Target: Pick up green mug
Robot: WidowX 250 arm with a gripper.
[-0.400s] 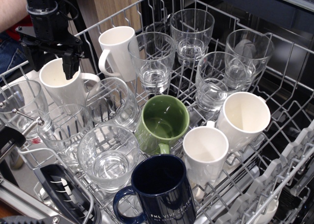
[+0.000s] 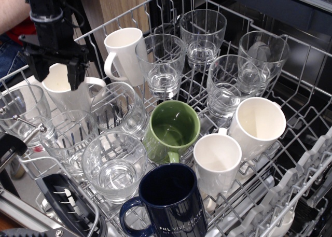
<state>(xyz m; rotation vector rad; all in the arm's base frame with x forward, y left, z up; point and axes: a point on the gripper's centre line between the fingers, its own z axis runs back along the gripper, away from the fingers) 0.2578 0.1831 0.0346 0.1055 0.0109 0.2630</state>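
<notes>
Dish rack [image 2: 306, 159] fills view, crowded with cups. Green mug [image 2: 172, 130] near centre, tilted, mouth facing up toward viewer. At its 6 o'clock, navy mug [image 2: 174, 200], just beside. At 4 o'clock, small white mug [image 2: 217, 162]; at 3 o'clock, larger white mug [image 2: 256, 125]. At 8 o'clock, wide glass [image 2: 113, 164]. At 9 o'clock, glass [image 2: 120, 110]. At 12 o'clock, tumbler [image 2: 162, 63]. At 11 o'clock, tall white mug [image 2: 123, 53]. Gripper [image 2: 54, 71] at 10 o'clock, well apart, above another white mug [image 2: 67, 92].

Glossy green mug [image 2: 172, 129] (seemingly ceramic)
</notes>
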